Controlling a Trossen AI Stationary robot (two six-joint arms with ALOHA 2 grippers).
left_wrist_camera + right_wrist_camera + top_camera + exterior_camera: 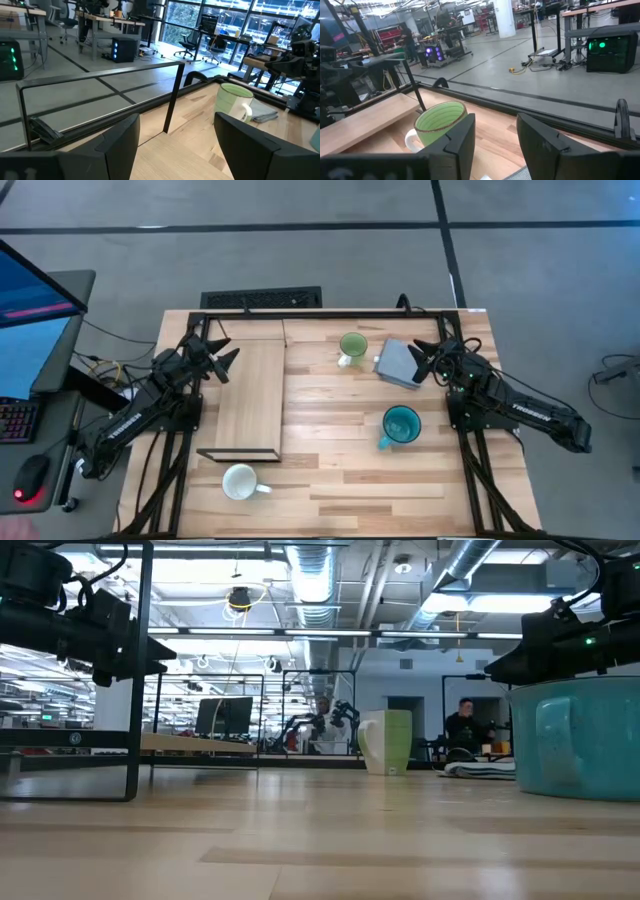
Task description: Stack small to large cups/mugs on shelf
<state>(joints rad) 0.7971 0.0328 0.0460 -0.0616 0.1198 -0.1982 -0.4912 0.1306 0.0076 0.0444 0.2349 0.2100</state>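
Nearest the low camera you have bare light-wood tabletop (320, 840), with the teal mug (575, 738) looming large at the right edge of that view and the light green mug (388, 741) standing upright farther back near the middle.

Looking straight down and moving from left to right: your left arm reaches in from the table's left side, and the left gripper (222, 360) hangs at the far left corner of the shelf (250, 395). Its two dark fingers (122, 137) stand spread apart with nothing between them. That shelf is a long pale board lying on the left half of the table, with a thin black frame at its near end and nothing resting on it. A white mug (240, 482) stands upright just beyond the framed end, near the table's front edge, its handle pointing right.

Right of the shelf, toward the table's back edge, the light green mug sits with its white handle toward the front. Just beside it on the right lies a flat grey pad (398, 363). In front of the pad, toward the middle right, the teal mug stands upright, its handle toward the front left.

Your right arm comes in from the right side. The right gripper (424, 361) hovers over the grey pad's right edge, aimed at the green mug, fingers (462, 140) parted and holding nothing.
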